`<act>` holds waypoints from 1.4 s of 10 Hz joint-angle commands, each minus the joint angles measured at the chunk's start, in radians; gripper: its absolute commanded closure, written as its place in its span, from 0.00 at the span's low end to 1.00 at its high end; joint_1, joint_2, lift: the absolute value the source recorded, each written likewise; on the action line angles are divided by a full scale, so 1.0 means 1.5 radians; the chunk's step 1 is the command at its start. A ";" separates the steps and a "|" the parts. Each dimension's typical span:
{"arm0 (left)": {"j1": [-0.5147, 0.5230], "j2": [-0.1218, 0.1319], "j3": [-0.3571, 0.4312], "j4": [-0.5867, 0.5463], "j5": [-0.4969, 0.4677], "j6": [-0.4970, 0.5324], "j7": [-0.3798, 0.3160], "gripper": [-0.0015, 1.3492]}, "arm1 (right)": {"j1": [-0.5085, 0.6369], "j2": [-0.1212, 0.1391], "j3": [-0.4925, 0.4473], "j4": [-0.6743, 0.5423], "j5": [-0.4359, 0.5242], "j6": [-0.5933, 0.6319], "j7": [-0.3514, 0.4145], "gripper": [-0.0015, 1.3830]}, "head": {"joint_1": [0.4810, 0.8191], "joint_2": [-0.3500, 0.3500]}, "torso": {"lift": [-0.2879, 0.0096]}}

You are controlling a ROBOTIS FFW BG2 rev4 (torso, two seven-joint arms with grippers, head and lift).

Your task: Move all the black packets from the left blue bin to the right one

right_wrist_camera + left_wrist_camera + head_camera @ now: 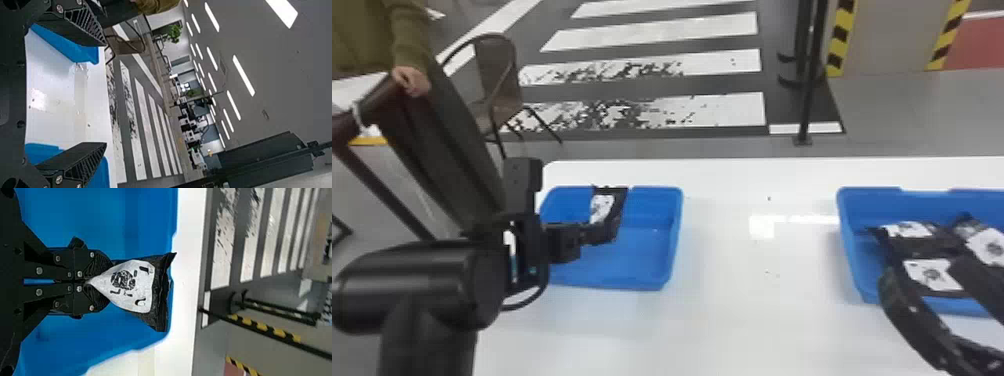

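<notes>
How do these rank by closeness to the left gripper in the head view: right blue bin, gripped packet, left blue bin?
1. Gripped packet: between its fingers.
2. Left blue bin: just beneath the packet.
3. Right blue bin: far right, across the table.

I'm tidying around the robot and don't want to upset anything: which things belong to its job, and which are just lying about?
Job:
- left blue bin
- black packet, held in the left claw
- right blue bin
- packets inside it
- right claw, open

Just about:
- chair
- black post
</notes>
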 commanded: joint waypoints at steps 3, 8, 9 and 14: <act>0.131 -0.013 -0.095 -0.169 0.098 -0.073 -0.006 0.89 | -0.099 -0.011 0.029 0.027 -0.027 0.093 0.055 0.09 | 0.63 0.69 | 0.50; 0.129 0.002 -0.224 -0.199 0.165 -0.087 -0.011 0.89 | -0.255 -0.014 0.065 0.127 -0.040 0.135 0.087 0.09 | 0.63 0.45 | 0.50; 0.125 0.003 -0.233 -0.199 0.168 -0.087 -0.011 0.89 | -0.264 -0.015 0.071 0.128 -0.044 0.135 0.087 0.08 | 0.63 0.44 | 0.50; 0.118 0.000 -0.233 -0.192 0.168 -0.091 -0.011 0.89 | -0.258 -0.016 0.117 0.120 -0.084 0.140 0.090 0.17 | 0.63 0.46 | 0.50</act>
